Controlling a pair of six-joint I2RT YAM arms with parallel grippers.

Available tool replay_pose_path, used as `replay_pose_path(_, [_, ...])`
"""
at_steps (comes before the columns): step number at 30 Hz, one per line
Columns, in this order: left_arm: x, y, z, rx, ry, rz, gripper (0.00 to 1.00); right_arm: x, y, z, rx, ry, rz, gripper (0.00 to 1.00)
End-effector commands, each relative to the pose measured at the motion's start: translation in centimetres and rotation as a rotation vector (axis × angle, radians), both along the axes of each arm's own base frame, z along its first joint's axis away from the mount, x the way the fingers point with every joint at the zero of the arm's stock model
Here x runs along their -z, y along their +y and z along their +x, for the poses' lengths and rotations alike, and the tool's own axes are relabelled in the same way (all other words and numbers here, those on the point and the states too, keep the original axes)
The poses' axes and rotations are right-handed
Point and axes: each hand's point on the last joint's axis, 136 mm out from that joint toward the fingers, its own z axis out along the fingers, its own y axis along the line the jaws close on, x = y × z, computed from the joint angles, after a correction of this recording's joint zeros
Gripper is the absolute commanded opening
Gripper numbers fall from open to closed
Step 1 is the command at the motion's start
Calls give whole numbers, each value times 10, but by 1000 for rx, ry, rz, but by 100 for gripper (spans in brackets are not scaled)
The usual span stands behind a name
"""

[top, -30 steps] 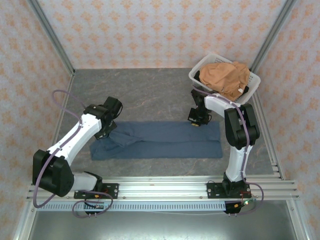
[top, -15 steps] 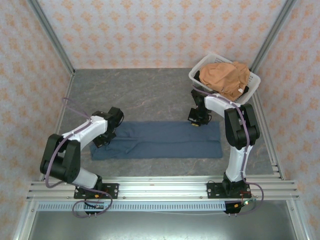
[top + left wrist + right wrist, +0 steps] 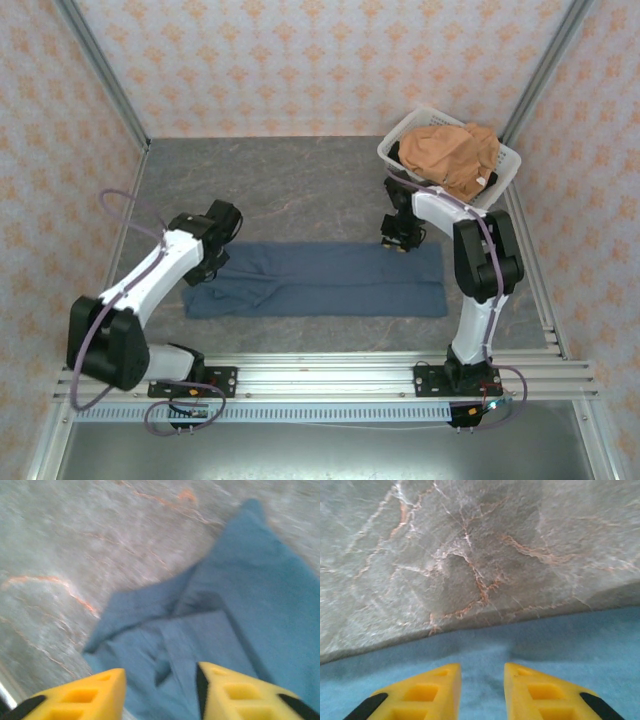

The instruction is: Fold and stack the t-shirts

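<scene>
The slate-blue t-shirt (image 3: 320,280) lies on the table folded into a long strip running left to right. Its rumpled left end (image 3: 165,630) is under my left gripper (image 3: 160,690), which hovers open just above the cloth with nothing between its yellow fingers (image 3: 90,695). In the top view that left gripper (image 3: 205,268) is over the strip's left end. My right gripper (image 3: 480,690) is at the strip's far right edge (image 3: 398,243), its fingers slightly open just over the blue cloth (image 3: 480,655) with nothing held between them. The orange-tan shirt (image 3: 450,155) lies bunched in the basket.
The white lattice basket (image 3: 398,152) stands at the back right corner, close behind my right arm. Grey marbled tabletop (image 3: 290,190) stretches behind the shirt. Patterned walls with metal posts enclose the table, and a metal rail (image 3: 320,375) runs along the near edge.
My left arm swung in and out again, its gripper ending over the shirt's left end. The right gripper edged slightly back and right, and the blue strip slid a little right.
</scene>
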Motion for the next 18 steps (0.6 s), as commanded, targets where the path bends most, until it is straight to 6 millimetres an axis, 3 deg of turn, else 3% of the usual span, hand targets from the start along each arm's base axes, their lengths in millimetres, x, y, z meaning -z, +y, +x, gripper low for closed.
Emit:
replay_pose_path(1, [24,-37,-9,-50,22,-200,33,-28,-13,-7,-17,-49,-38,29])
replay_pose_path(8, [59,-63,16,-115,46,-290,22,-14,-28,-35,-61,15,-93,25])
replay_pose_path(15, [94,-55,35,-82,203,-221,16,12,-66,-44,47,90,-171,20])
replay_pose_path(18, [102,-44,63,-69,205,-208,15,23,-73,-50,64,141,-186,20])
